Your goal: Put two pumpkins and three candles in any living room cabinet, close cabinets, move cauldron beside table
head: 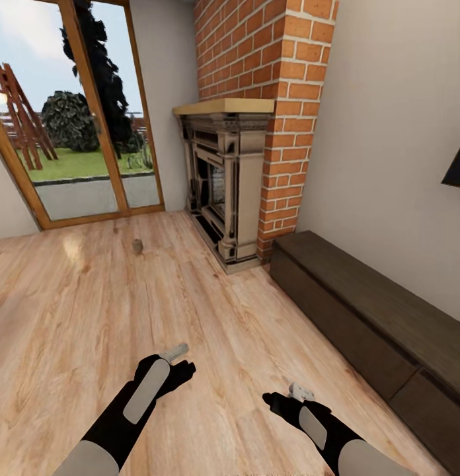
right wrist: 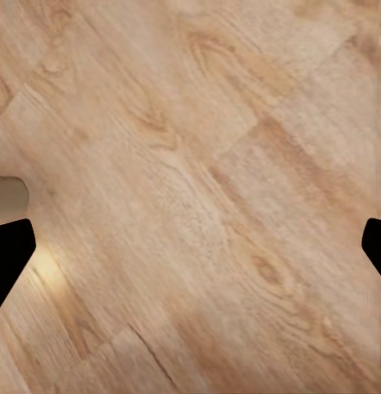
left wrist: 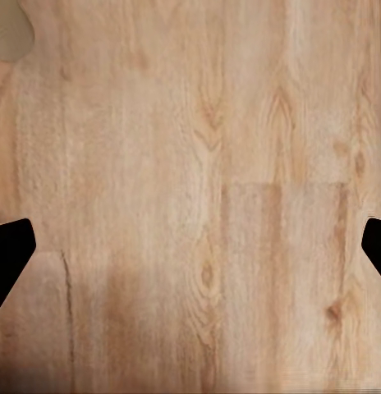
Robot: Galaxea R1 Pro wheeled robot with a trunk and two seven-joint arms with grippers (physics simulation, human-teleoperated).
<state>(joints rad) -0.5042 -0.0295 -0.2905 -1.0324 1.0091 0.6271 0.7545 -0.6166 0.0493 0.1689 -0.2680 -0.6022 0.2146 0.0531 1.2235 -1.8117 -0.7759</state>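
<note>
Both grippers, left (left wrist: 190, 246) and right (right wrist: 190, 254), hang spread wide and empty over bare floor (head: 210, 330), presumably in transit; one candle (head: 137, 246) stands left of the fireplace (head: 227, 185), the closed cabinet (head: 375, 324) right of it.

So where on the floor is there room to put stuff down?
Lots of bare wooden floor lies between the glass doors and the long cabinet. Both open grippers, left and right, hang over bare boards. One small candle sits out by the doors. It's tighter where the fireplace meets the cabinet.
</note>
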